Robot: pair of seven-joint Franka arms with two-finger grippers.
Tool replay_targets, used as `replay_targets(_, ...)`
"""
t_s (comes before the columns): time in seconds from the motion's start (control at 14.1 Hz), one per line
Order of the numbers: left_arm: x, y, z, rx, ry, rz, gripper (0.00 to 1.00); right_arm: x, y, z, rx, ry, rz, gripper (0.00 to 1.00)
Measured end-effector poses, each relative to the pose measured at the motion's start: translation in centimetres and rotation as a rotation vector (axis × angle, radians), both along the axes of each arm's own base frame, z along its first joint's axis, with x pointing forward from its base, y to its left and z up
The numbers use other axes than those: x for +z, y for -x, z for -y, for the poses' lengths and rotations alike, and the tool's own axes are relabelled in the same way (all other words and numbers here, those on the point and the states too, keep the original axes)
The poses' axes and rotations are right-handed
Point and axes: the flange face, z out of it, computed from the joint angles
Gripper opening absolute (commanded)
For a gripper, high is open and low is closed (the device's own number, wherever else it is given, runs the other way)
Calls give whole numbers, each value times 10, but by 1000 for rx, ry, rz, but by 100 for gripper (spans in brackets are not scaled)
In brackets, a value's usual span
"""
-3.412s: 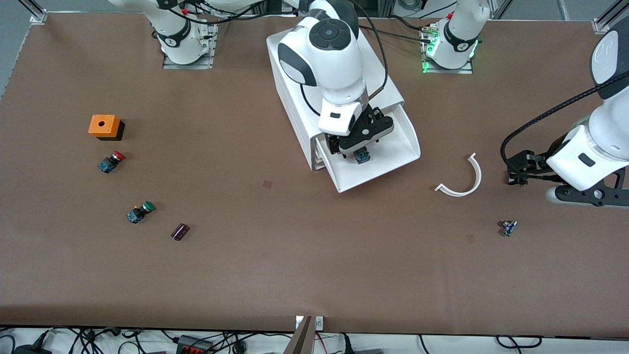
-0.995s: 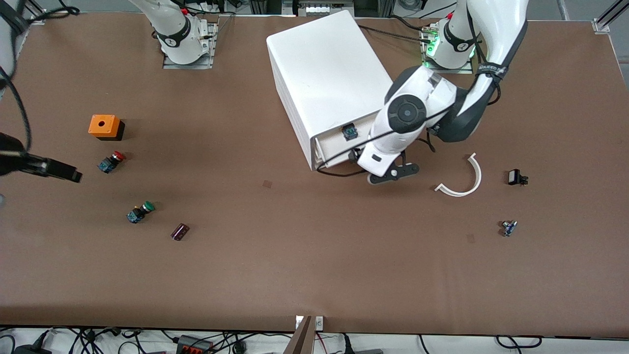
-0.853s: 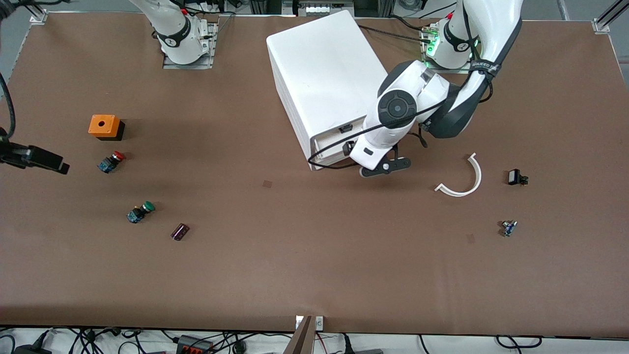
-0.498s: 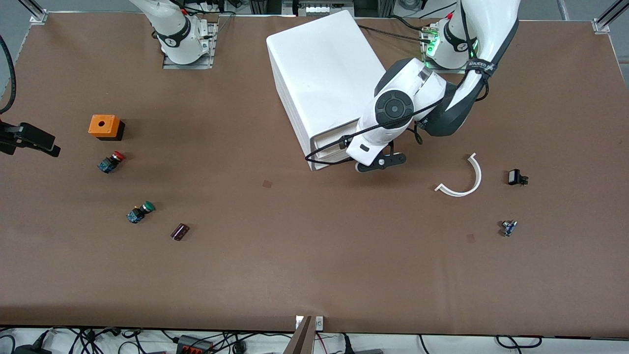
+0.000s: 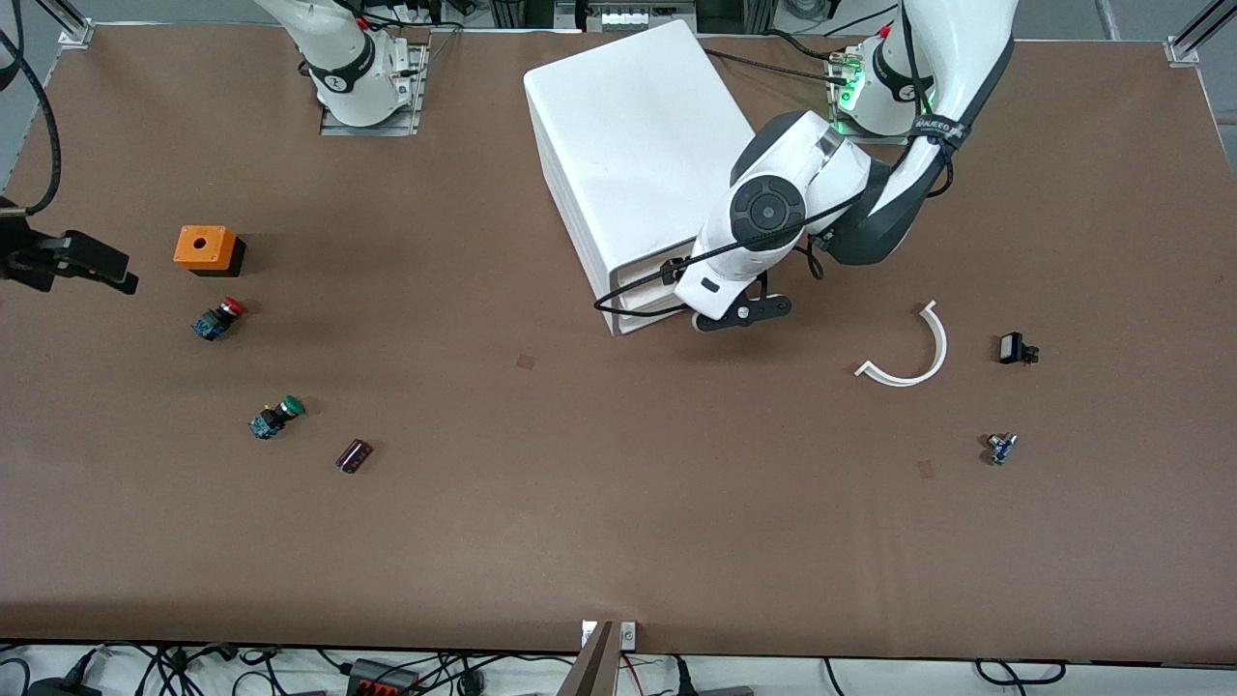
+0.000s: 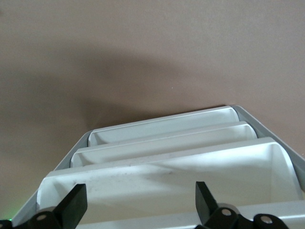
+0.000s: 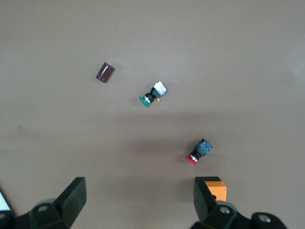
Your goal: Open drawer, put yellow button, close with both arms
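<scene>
The white cabinet [image 5: 638, 145] stands at the middle of the table near the arms' bases. Its uppermost drawer [image 5: 646, 292] is pushed in, with its front about level with the two lower ones. In the left wrist view the three drawer fronts stack up, the top drawer [image 6: 167, 176] closest. My left gripper [image 5: 681, 280] is open, its fingers spread at the top drawer's front [image 6: 140, 210]. The yellow button is hidden. My right gripper [image 5: 101, 269] is open and empty [image 7: 139, 205], up over the table's edge at the right arm's end.
At the right arm's end lie an orange box [image 5: 205, 248], a red-capped switch [image 5: 217, 319], a green-capped switch [image 5: 275, 418] and a dark cylinder [image 5: 354, 455]. At the left arm's end lie a white curved strip [image 5: 913, 353], a small black part [image 5: 1015, 348] and a small blue part [image 5: 1000, 447].
The open drawer with the button in it has slid into the cabinet as my left gripper pressed on its front. My right arm has drawn back from the drawer to the table's end.
</scene>
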Motion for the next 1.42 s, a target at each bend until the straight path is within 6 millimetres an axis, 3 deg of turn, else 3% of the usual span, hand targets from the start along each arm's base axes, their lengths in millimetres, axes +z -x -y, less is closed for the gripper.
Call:
replay_targets(0.36,0,5,4,-11,1,-7,100,-6,37,0,0,-5,8,100)
replay_targets(0.64,11,-8,-8,3,12,16,100,-7,49,-1,0,-6,7,100)
replay_targets(0.78,30,-32,-37,-18,9,57,100,-8,49,-1,-5,-6,6,100)
replay_targets(1.07,85,-83,-120,-84,-21,153,100,-10,49,-1,-9,-6,5,100)
replay_targets(1.42,147,-109,-227,-252,4,260,100,-10,49,-2,-7,-6,6,100)
